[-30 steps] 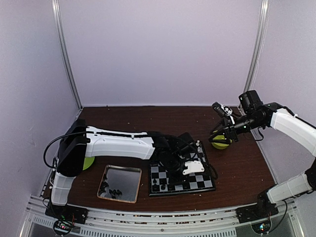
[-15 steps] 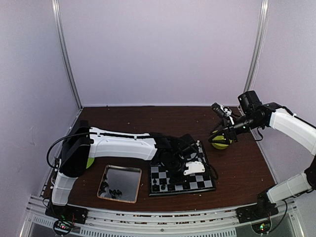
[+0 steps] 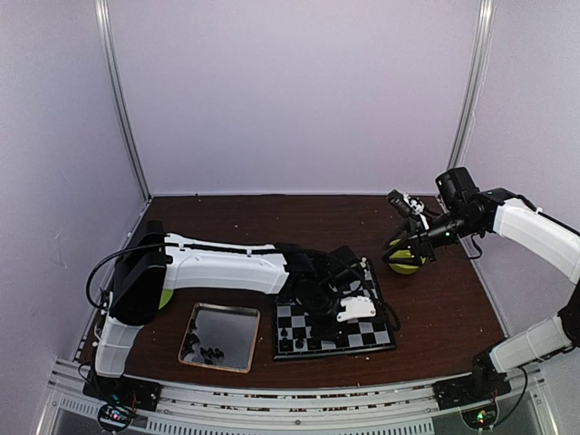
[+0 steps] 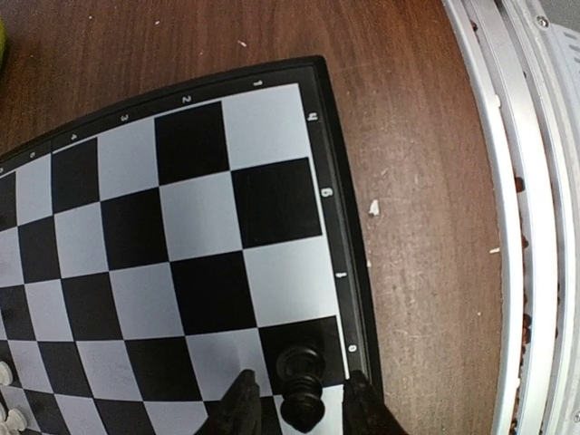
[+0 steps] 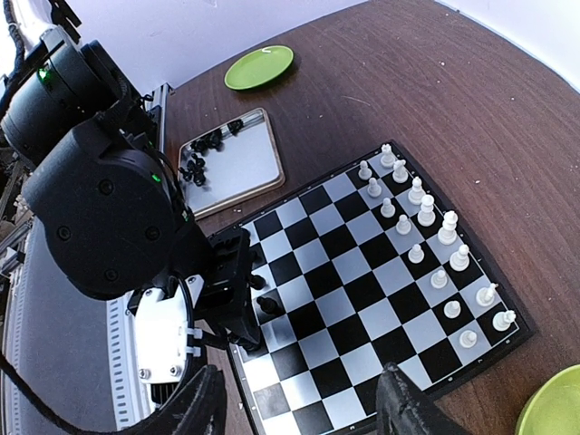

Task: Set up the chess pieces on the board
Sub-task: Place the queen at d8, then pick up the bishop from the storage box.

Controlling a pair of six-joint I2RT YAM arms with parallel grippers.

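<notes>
1. My left gripper (image 4: 300, 412) hangs low over the flat square chessboard of black and silvery-grey checks with a thin black rim (image 4: 181, 227). Its fingers (image 4: 240, 403) are spread.
2. A small glossy black chess piece (image 4: 301, 385) stands upright between those fingers, with a narrow gap on each side, so I am not pinching it.
3. That piece sits on a black square in the outermost row, just beside the rim, on the side of the board nearest the arm bases.
4. From my right wrist camera several more little black pieces show near the first.
5. The small white chess pieces (image 5: 426, 227) stand in two rows along the opposite side of the board.
6. More tiny black pieces (image 5: 207, 145) lie heaped at one end of the shiny rectangular metal tray (image 5: 245, 172), which rests on the dark brown wooden table (image 3: 272, 222) just beside the board.
7. My right gripper (image 5: 306, 408) hovers high, off to the right of the board, with its fingers held wide apart and nothing between them.
8. A round lime-green plate (image 5: 260, 66) lies beyond the tray; a second green dish (image 3: 405, 263) sits under my right gripper.
</notes>
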